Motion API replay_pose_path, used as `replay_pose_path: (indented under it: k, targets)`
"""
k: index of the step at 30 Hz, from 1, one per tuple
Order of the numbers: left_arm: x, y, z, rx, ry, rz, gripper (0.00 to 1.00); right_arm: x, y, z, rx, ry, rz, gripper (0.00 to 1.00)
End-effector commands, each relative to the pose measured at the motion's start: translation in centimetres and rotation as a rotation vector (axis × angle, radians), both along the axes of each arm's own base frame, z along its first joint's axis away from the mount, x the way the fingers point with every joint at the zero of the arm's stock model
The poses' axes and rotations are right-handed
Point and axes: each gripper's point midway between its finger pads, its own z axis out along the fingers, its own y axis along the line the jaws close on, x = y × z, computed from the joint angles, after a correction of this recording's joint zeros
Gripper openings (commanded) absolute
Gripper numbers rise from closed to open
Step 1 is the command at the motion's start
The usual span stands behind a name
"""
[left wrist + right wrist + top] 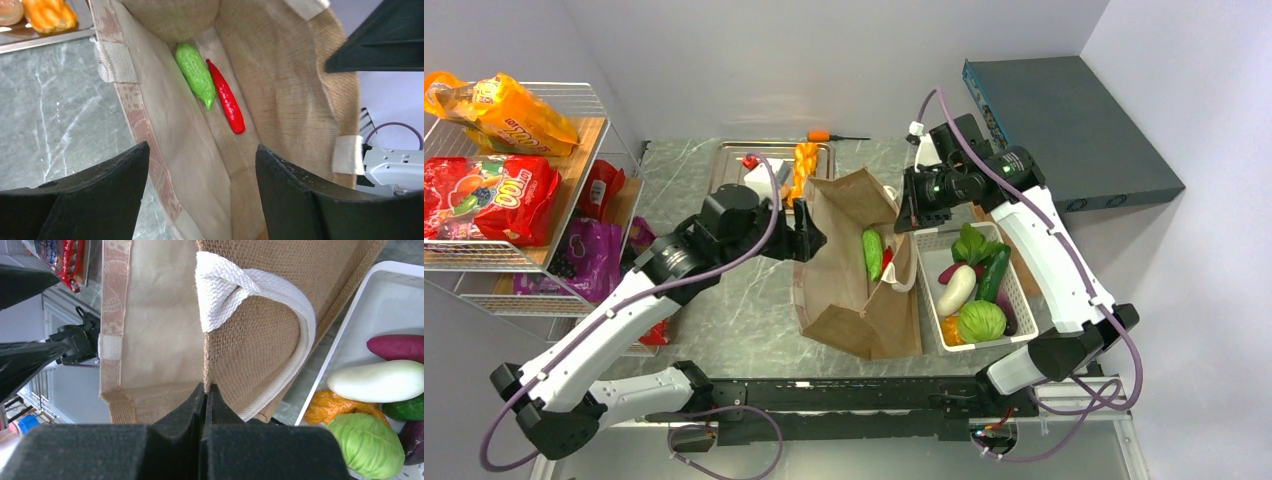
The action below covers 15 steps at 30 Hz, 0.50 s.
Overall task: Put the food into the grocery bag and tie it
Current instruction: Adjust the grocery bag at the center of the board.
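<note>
The brown grocery bag (849,270) lies open in the middle of the table. Inside it are a light green vegetable (196,73) and a red chili (227,99), which also show from above: the vegetable (872,252), the chili (886,262). My left gripper (202,165) is open and empty over the bag's left rim (809,238). My right gripper (206,389) is shut on the bag's right rim edge beside a white loop handle (260,295). An orange braided piece (805,165) lies on the metal tray (734,160). Snack packets (484,195) sit on the rack.
A white plastic basket (1014,275) right of the bag holds several vegetables. A wire rack (574,180) with packets stands at left. A screwdriver (834,136) lies behind the tray. A dark box (1074,130) sits at the back right.
</note>
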Motion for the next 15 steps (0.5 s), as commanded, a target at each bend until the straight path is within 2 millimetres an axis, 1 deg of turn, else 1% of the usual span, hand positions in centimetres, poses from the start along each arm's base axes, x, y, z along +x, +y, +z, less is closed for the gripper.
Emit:
replay_pose_path:
  k: [1, 3, 5, 7, 9, 11, 13, 15]
  targets:
    - [0.7, -1.7, -0.6, -0.06, 0.034, -0.008, 0.78, -0.5, -0.6, 2.9, 0.037, -0.107, -0.002, 0.0]
    - [0.9, -2.1, -2.0, -0.056, 0.071, -0.005, 0.72, -0.5, -0.7, 2.8, 0.033, -0.108, -0.004, 0.0]
    - [1.0, -2.0, -3.3, -0.036, 0.122, 0.024, 0.7, -0.5, -0.9, 2.7, 0.025, -0.109, -0.007, 0.0]
    - [1.2, -1.7, -3.6, -0.023, 0.139, 0.051, 0.75, -0.6, -1.1, 2.7, 0.018, -0.113, -0.01, 0.0]
    - [1.3, -1.4, -3.4, -0.019, 0.132, 0.068, 0.82, -0.5, -1.2, 2.6, 0.011, -0.113, -0.013, 0.0]
    - [1.5, -0.5, -3.3, -0.004, 0.119, 0.103, 0.87, -0.5, -1.3, 2.5, 0.008, -0.112, -0.013, 0.0]
    - [1.5, 0.3, -3.7, 0.017, 0.12, 0.135, 0.88, -0.5, -1.3, 2.5, 0.004, -0.11, -0.01, 0.0]
    - [1.3, 0.6, -4.7, 0.026, 0.144, 0.14, 0.83, -0.3, -1.3, 2.5, -0.001, -0.112, -0.01, 0.0]
